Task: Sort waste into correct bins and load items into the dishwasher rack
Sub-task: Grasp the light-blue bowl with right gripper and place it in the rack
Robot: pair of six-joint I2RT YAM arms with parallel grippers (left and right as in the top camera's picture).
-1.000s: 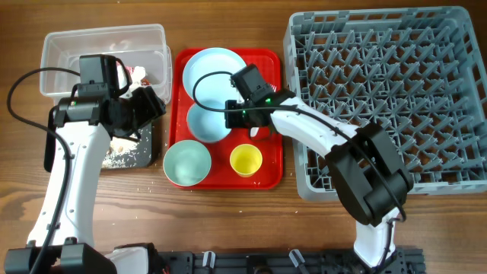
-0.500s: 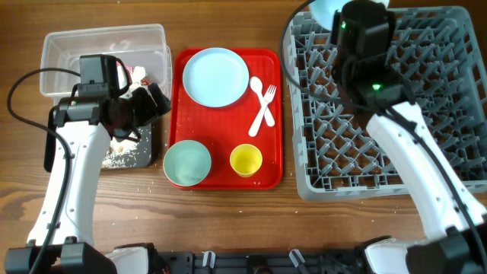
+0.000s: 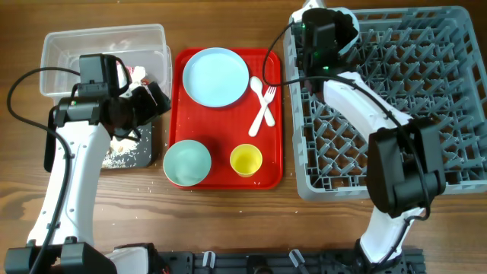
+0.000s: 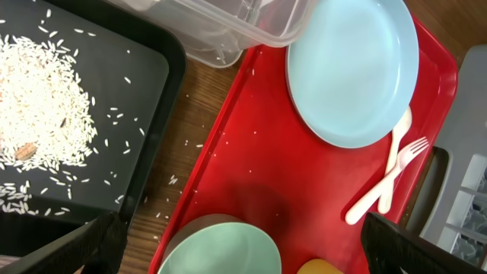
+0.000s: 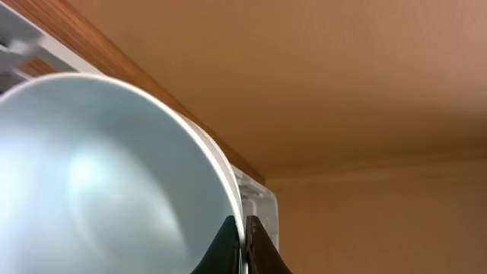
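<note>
Wooden worktop (image 3: 228, 221) carries a red tray (image 3: 228, 125) in the middle, a grey rack (image 3: 426, 99) at the right, and a clear tub (image 3: 61, 49) with a black tray (image 4: 144, 84) at the left. On the red tray lie a plate (image 3: 216, 76) at the far end, a spoon (image 3: 256, 84) and fork (image 3: 268, 95) crossed beside it, and at the near end a cup (image 3: 246, 160) next to the other bowl (image 3: 187, 163).

The left tool (image 3: 158, 99) hangs over the gap between the black tray and the red tray, fingers spread wide and grasping nothing. Rice (image 4: 38, 99) is heaped on the black tray, with loose grains scattered on the wood. A bit of crumpled paper (image 3: 137, 72) shows in the tub (mostly hidden by the arm).

The right tool (image 5: 243, 240) is up at the rack's far left corner, clenched on the rim of the held bowl (image 5: 99, 175). The bowl's hollow faces the wrist camera. Whether it touches the rack cannot be told.
</note>
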